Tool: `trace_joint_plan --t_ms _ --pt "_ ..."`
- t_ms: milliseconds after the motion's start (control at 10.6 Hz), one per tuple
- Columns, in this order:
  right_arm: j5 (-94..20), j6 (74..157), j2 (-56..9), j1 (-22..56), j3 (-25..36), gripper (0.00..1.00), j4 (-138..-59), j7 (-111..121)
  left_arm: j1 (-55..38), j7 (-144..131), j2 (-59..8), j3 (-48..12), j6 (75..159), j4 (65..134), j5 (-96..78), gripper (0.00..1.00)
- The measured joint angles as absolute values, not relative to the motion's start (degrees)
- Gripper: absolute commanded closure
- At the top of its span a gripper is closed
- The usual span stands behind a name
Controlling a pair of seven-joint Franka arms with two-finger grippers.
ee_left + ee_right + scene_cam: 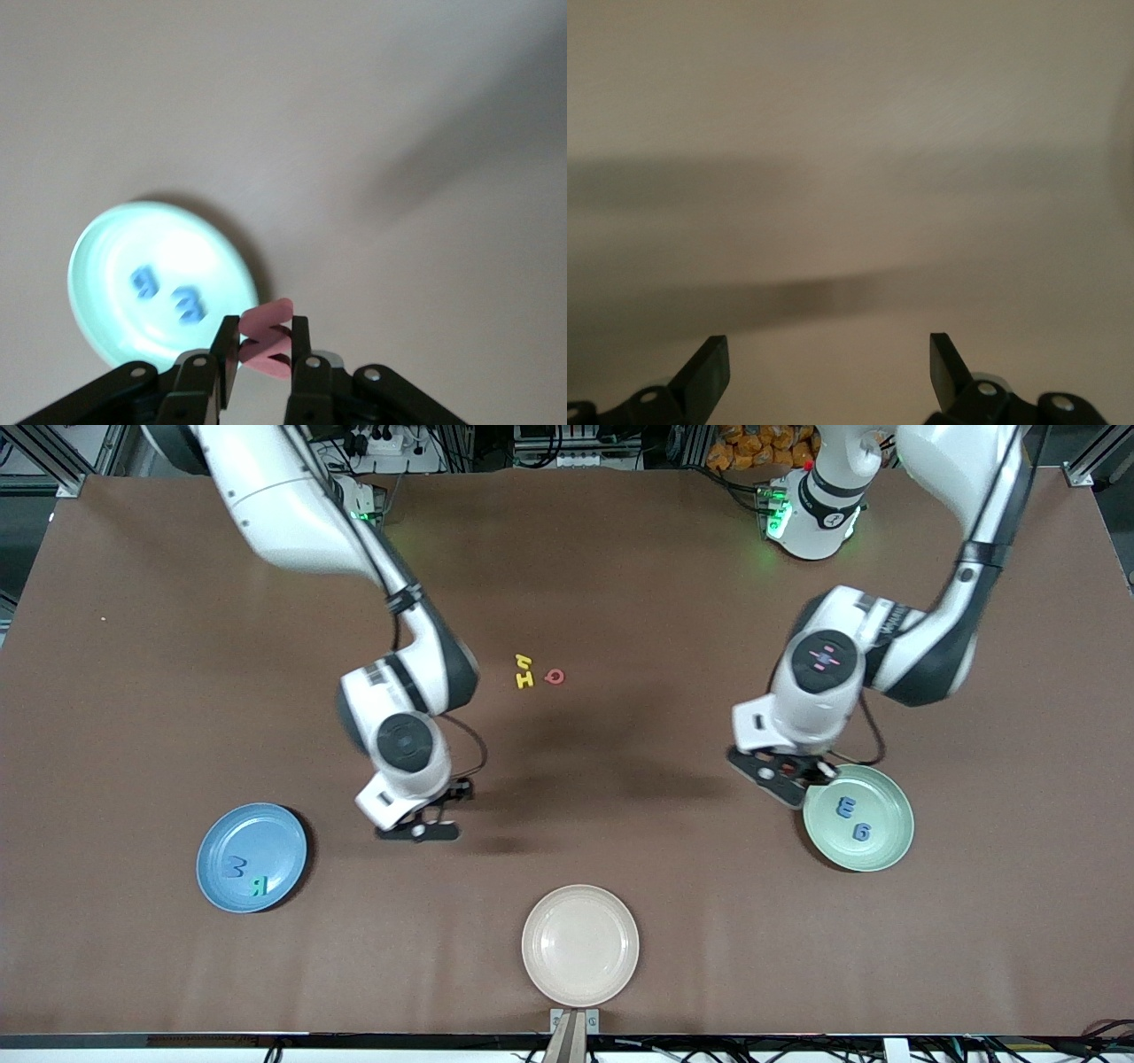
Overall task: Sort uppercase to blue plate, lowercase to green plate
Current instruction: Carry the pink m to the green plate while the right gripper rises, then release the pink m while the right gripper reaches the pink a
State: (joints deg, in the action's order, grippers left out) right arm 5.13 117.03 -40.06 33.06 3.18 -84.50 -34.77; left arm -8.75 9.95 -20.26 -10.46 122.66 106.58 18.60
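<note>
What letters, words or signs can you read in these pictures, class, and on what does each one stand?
"M" and "R": foam letters on the blue plate, M dark blue, R green.
"E": light blue letter on the green plate; its rounded neighbour is unclear.
"H": yellow letter on the table.
"Q": red letter beside it.
Thin yellow letter: unreadable.
Pink letter in the left gripper: unclear.

Pink w; mint plate; blue plate.
</note>
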Motion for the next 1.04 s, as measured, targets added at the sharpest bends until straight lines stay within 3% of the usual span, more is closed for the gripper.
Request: trace_joint_plan --t_ms 189,473,662,757,852,946,1041 --pt "4.94 115.66 -39.13 34.29 -2.97 0.00 -84.50 -41.07 -8.71 13.73 -20.67 -4.46 122.73 106.43 13.60 1.00" --pt "5.03 115.51 -38.54 35.67 -12.58 0.00 -84.52 -51.09 -9.16 13.81 -23.14 -0.45 124.26 106.33 11.33 1.00" --pt "5.04 115.51 -38.51 37.99 -13.78 0.00 -84.80 -58.07 -9.16 13.81 -25.75 1.38 127.27 106.25 11.03 0.92" --pt "5.04 115.62 -38.51 38.32 -14.22 0.00 -85.33 -61.39 -9.16 13.81 -26.75 1.86 128.57 106.22 11.02 0.83" --pt "5.04 115.81 -38.49 38.32 -14.33 0.00 -85.86 -65.14 -9.17 13.81 -27.59 2.00 129.91 106.19 11.02 0.71" --pt "5.03 116.06 -38.42 38.14 -14.30 0.00 -86.43 -69.51 -9.20 13.81 -28.43 2.08 131.43 106.16 11.02 0.11" --pt "4.99 116.17 -38.32 37.79 -14.26 0.00 -86.70 -74.16 -9.22 13.80 -29.12 2.28 132.81 106.13 11.02 0.00"
